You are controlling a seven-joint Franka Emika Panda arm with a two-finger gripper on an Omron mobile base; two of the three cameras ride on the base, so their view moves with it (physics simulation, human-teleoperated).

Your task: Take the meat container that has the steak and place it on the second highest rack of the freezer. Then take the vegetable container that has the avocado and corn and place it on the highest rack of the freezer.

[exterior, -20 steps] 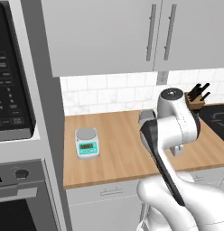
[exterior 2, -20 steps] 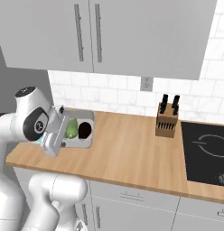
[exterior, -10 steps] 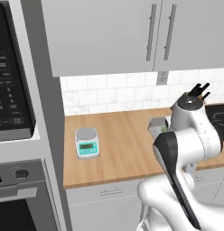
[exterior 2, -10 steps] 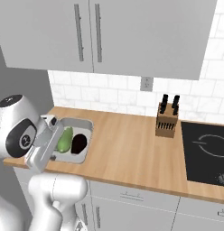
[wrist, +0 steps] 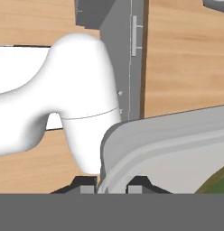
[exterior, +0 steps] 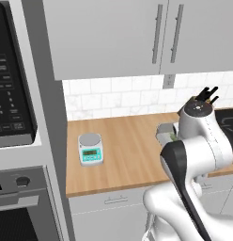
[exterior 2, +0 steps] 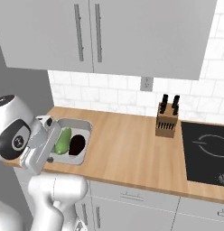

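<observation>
Two dark fingertips (wrist: 111, 186) are pinched on the rim of the shallow grey rectangular vegetable container (exterior 2: 82, 128), carrying it just above the wooden counter (exterior 2: 127, 149). Rim grip presumably keeps the green veg inside while it heads freezerward.

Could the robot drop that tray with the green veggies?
Maybe. The fingers pinch only the thin rim of the vegetable container, at one edge, so its weight could tip it and make it slip. The green vegetable and the dark avocado lie loose inside and might roll out if it tilts.
</observation>
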